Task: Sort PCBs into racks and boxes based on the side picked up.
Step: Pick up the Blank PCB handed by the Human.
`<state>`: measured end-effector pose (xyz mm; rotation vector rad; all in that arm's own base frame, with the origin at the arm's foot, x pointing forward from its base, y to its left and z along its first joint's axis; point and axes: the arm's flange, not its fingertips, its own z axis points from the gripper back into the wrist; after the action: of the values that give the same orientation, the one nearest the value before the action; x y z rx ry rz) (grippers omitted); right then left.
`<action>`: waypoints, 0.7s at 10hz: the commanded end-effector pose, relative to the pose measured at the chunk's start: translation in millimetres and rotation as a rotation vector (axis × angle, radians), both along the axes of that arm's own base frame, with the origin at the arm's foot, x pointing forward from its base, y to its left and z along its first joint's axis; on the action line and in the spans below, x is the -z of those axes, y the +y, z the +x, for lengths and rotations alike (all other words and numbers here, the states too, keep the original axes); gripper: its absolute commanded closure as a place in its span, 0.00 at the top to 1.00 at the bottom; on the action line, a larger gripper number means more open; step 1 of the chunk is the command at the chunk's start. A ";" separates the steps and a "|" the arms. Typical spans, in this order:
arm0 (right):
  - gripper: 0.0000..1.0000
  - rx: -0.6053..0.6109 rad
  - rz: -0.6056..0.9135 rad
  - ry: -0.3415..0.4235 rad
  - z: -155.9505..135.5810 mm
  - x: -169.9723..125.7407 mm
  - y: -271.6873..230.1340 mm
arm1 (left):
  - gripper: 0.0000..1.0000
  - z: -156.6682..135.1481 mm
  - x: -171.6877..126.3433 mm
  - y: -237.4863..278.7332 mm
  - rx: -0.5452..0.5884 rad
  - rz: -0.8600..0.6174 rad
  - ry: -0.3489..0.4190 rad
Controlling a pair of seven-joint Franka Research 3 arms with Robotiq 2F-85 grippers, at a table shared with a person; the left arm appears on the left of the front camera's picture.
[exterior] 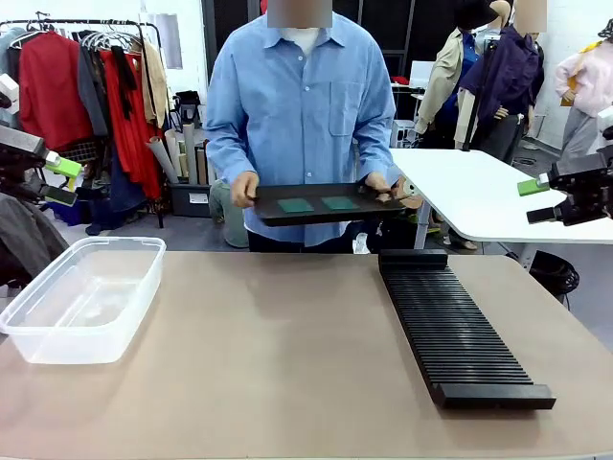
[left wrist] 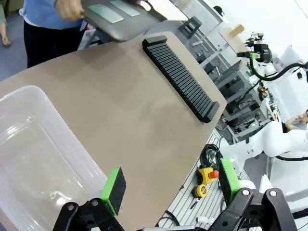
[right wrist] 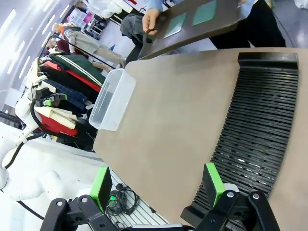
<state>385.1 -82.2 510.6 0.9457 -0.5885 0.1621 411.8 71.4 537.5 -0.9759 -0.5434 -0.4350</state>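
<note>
Sorting hasn't begun; two PCBs [exterior: 296, 205] lie on the tray [exterior: 273, 214] the person [exterior: 297, 105] holds past the table's [exterior: 287, 364] far edge; left gripper [exterior: 60, 180] and right gripper [exterior: 538, 201] hang spread wide, empty; next, I'd say, one must reach for a board.

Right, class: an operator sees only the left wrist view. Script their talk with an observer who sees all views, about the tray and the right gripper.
Operator: How is the tray held?
Observer: The person holds the tray with a hand at one end and a second hand at the other.
Operator: And the right gripper?
Observer: The right gripper is open, looking down on the rack near its closer end.
</note>
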 end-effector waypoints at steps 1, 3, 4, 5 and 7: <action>1.00 0.003 0.023 -0.015 2.8 -3.5 1.2 | 1.00 -1.1 -1.9 0.2 0.005 -0.011 -0.006; 1.00 0.003 0.023 -0.015 2.8 -3.5 1.2 | 1.00 -1.1 -1.9 0.2 0.005 -0.011 -0.006; 1.00 0.003 0.023 -0.015 2.8 -3.5 1.2 | 1.00 -1.1 -1.9 0.2 0.005 -0.011 -0.006; 1.00 0.003 0.023 -0.015 2.8 -3.5 1.2 | 1.00 -1.1 -1.9 0.2 0.005 -0.011 -0.006; 1.00 0.003 0.023 -0.015 2.8 -3.5 1.2 | 1.00 -1.1 -1.9 0.2 0.005 -0.011 -0.006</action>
<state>385.0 -82.2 511.0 0.9409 -0.5892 0.1606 411.8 71.2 537.5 -0.9752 -0.5429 -0.4354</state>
